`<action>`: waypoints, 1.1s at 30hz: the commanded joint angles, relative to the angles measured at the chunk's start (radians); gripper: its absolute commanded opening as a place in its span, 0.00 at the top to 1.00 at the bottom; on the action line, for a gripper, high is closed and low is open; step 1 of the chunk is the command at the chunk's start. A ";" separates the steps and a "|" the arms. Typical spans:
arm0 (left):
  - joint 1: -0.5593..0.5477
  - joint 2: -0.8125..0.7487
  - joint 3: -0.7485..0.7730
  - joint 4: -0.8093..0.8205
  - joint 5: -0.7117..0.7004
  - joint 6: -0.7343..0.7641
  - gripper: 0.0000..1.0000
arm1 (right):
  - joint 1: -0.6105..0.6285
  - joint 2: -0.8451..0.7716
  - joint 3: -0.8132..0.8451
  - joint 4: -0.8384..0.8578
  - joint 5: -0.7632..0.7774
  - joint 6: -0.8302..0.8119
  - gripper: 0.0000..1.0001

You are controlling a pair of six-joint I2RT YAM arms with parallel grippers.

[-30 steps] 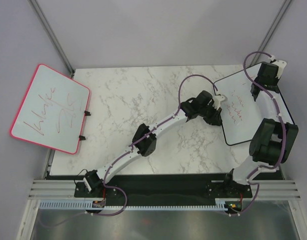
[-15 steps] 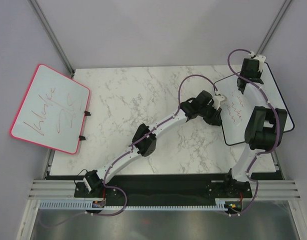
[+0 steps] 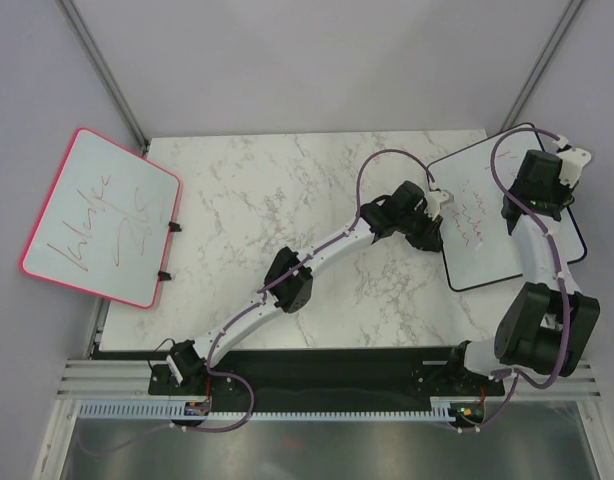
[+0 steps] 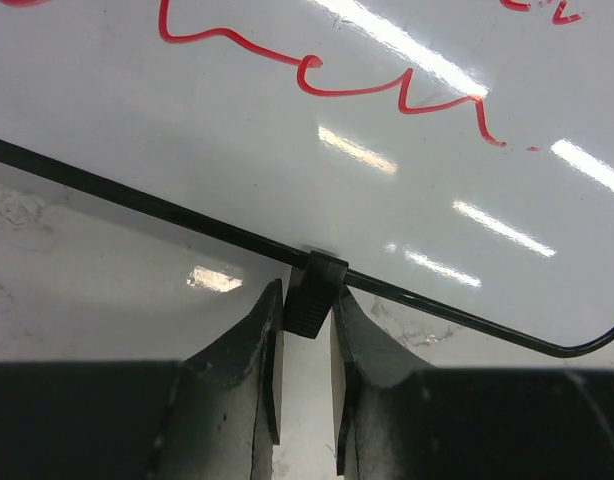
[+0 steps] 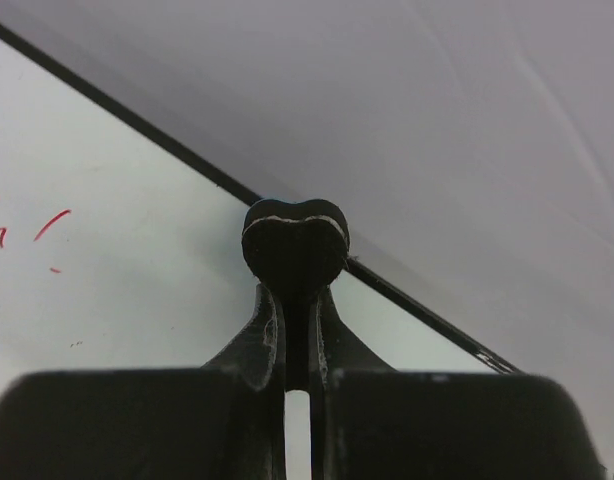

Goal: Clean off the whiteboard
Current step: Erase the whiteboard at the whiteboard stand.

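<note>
Black-framed whiteboard sits at the tabletop's 2 o'clock, long axis roughly 11-to-5. Left gripper pinches a black tab on its 9 o'clock edge. Right gripper, clamped on a dark pad (eraser, we think), has the red writing at its 9 o'clock.

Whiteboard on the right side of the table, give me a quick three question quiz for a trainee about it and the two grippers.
1. True or false: the black-framed whiteboard is wiped clean.
2. What does the left gripper pinch? A: the marble table. B: a black clip on the board's frame. C: the pink-framed board.
3. Fill the gap: the right gripper is ___ on a small dark piece near the board's far edge.

Key
1. False: red writing shows on its face.
2. B.
3. Shut.
</note>
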 commanded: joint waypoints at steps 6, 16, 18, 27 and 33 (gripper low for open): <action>0.027 0.025 0.018 -0.083 -0.043 -0.075 0.98 | 0.037 0.118 0.105 0.037 -0.046 0.024 1.00; 0.028 0.027 0.021 -0.084 -0.039 -0.078 0.98 | 0.138 0.428 0.372 0.035 -0.033 -0.037 1.00; 0.030 0.028 0.026 -0.083 -0.036 -0.080 0.98 | 0.138 0.471 0.447 0.021 -0.030 -0.081 1.00; 0.030 0.030 0.029 -0.084 -0.034 -0.080 0.98 | 0.100 0.384 0.386 0.038 0.099 -0.169 1.00; 0.028 0.031 0.029 -0.084 -0.034 -0.081 0.98 | 0.095 0.301 0.268 0.077 0.099 -0.165 1.00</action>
